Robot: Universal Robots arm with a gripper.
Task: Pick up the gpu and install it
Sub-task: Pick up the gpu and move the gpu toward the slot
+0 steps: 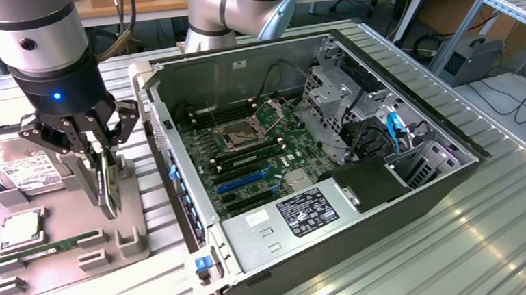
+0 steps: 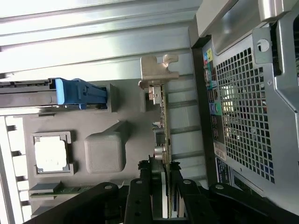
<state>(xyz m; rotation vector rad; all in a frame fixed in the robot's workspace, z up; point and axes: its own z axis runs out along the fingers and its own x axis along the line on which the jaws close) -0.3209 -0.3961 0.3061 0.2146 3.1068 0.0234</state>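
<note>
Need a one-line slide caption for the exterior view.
Gripper holding the gpu beside the open PC case.

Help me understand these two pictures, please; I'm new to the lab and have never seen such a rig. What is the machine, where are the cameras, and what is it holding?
The machine is a robot arm ending in a gripper. One picture comes from a camera standing off the arm that overlooks the bench. The other comes from a camera on the arm's wrist, looking along the gripper. On the ribbed metal table sit an open computer case and, to the exterior view's left, a grey parts holder. The holder carries a hard drive, a processor chip and a green memory stick. The gripper is holding the gpu.
</note>
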